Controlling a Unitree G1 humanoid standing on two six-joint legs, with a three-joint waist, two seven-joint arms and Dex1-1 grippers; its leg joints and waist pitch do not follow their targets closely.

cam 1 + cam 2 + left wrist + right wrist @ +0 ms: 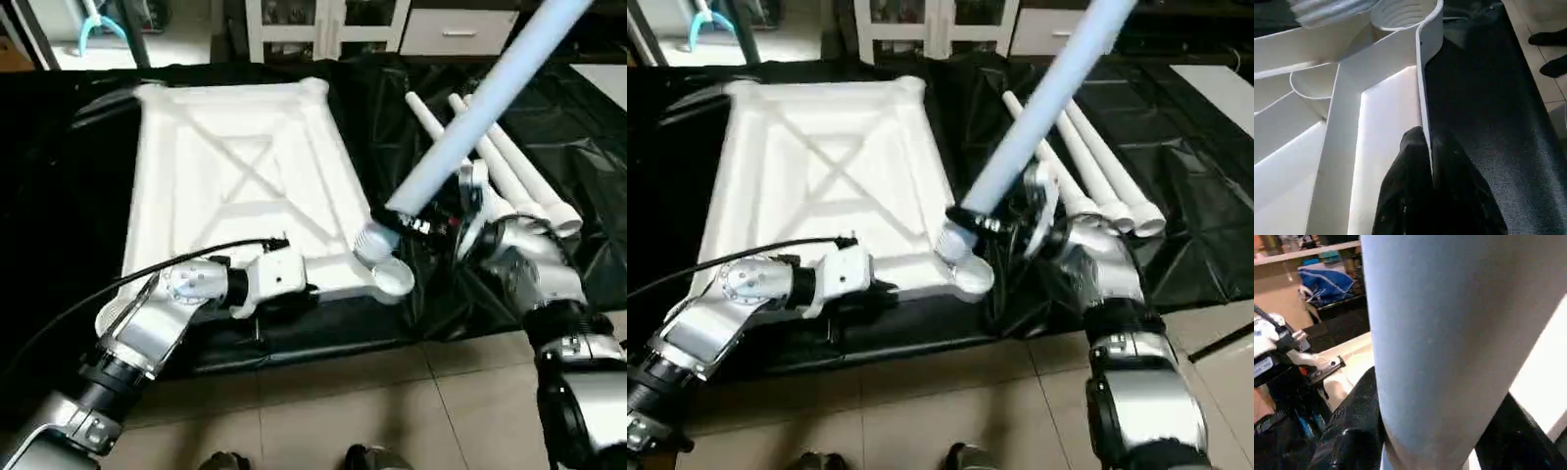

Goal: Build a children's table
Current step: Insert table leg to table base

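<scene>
The big white tabletop lies upside down on a black sheet, left of middle in the frame, ribs up. Its long side runs from bottom to top. One leg slants from the near right corner socket to the upper right. The right gripper has its jaws closed around this leg. The left gripper pinches the tabletop's near edge. Three legs lie at the right.

Beige tiled floor, white cabinet
</scene>
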